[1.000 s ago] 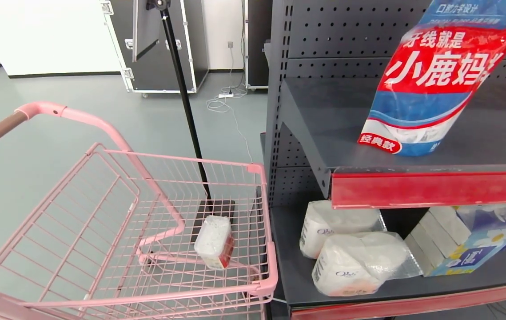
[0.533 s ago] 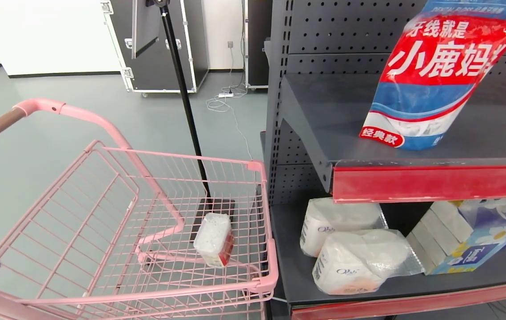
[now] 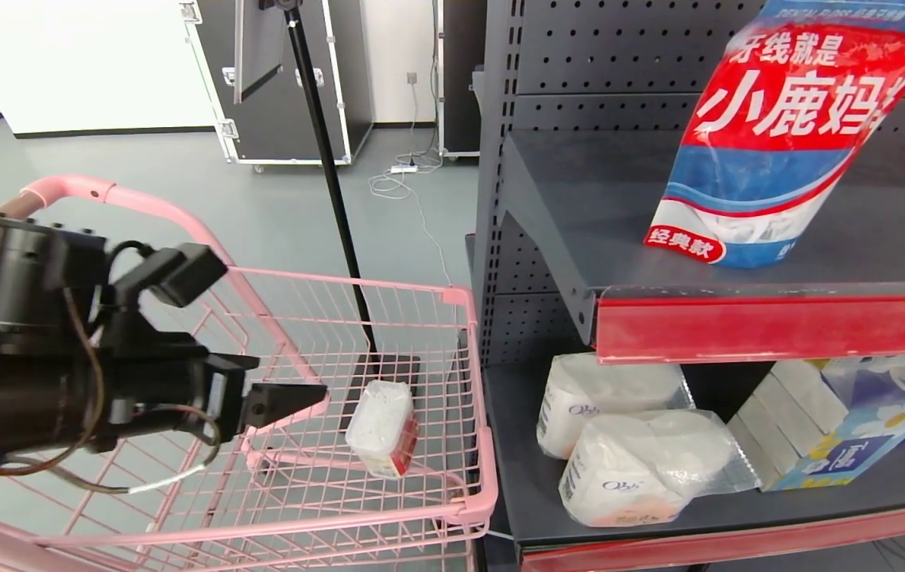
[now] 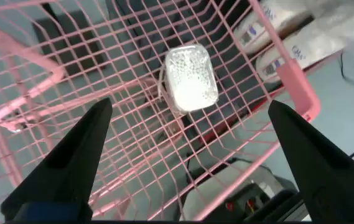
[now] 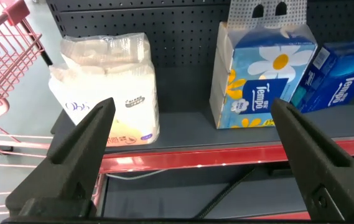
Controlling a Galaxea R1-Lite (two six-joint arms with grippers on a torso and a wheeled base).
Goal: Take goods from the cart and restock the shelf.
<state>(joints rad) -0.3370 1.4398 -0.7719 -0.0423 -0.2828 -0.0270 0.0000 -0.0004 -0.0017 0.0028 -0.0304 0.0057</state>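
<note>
A small white box with a red label (image 3: pixel 382 429) lies on the floor of the pink cart (image 3: pixel 468 508) near its front right corner. My left gripper (image 3: pixel 301 397) hovers over the cart basket just left of the box, open and empty. In the left wrist view the box (image 4: pixel 191 78) sits between and beyond the spread fingers of that gripper (image 4: pixel 190 106), and the cart rim (image 4: pixel 288 74) runs past it. My right gripper (image 5: pixel 192 102) is open and empty, facing the lower shelf (image 5: pixel 183 124).
A red and blue bag (image 3: pixel 778 135) stands on the upper shelf (image 3: pixel 579 206). Clear packs of white rolls (image 3: pixel 619 469) (image 5: pixel 108 93) and blue tissue packs (image 3: pixel 841 421) (image 5: pixel 264 81) sit on the lower shelf (image 3: pixel 531 477). A black stand pole (image 3: pixel 333 191) rises behind the cart.
My left arm has come into the head view from the left and now reaches over the cart toward the white box. The box and the shelf goods have not moved.
</note>
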